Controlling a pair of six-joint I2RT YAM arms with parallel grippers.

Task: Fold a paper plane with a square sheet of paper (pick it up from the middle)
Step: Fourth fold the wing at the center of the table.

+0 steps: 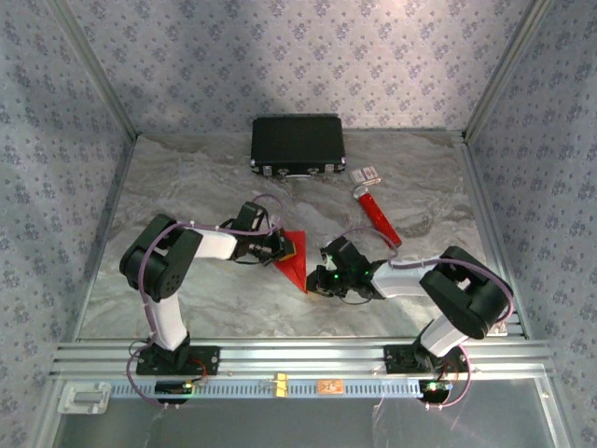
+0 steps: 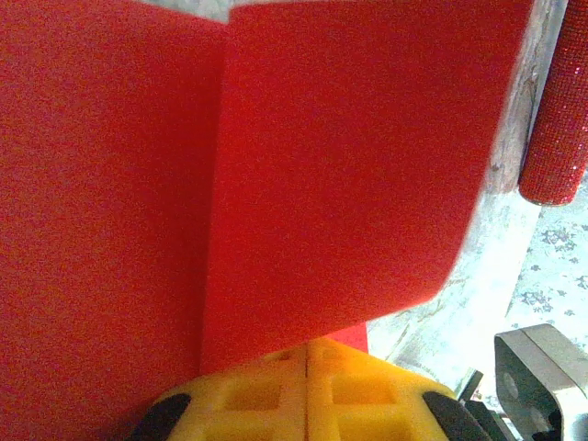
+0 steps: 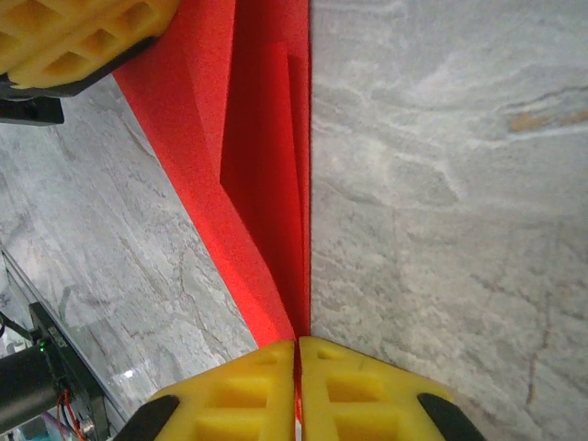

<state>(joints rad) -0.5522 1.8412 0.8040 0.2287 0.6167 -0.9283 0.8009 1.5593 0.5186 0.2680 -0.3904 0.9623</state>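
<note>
The square sheet of paper (image 1: pixel 297 254) is bright red and folded into a slim pointed shape with a centre crease, like a paper plane, held at the marble table top between both arms. My left gripper (image 1: pixel 285 248) is shut on its wide upper end. In the left wrist view the red paper (image 2: pixel 322 165) rises from the closed yellow fingers of the left gripper (image 2: pixel 306 363). My right gripper (image 1: pixel 315 276) is shut on the narrow pointed end. In the right wrist view the paper (image 3: pixel 262 165) tapers down into the right gripper (image 3: pixel 297 354), with the left gripper's yellow fingers (image 3: pixel 73 37) at the top left.
A black case (image 1: pixel 298 143) lies at the back of the table. A red stick-like tube (image 1: pixel 378 213) with a white end lies right of the arms and also shows at the right edge of the left wrist view as a glittery red tube (image 2: pixel 560 119). A small white card (image 1: pixel 366 174) sits beside the case.
</note>
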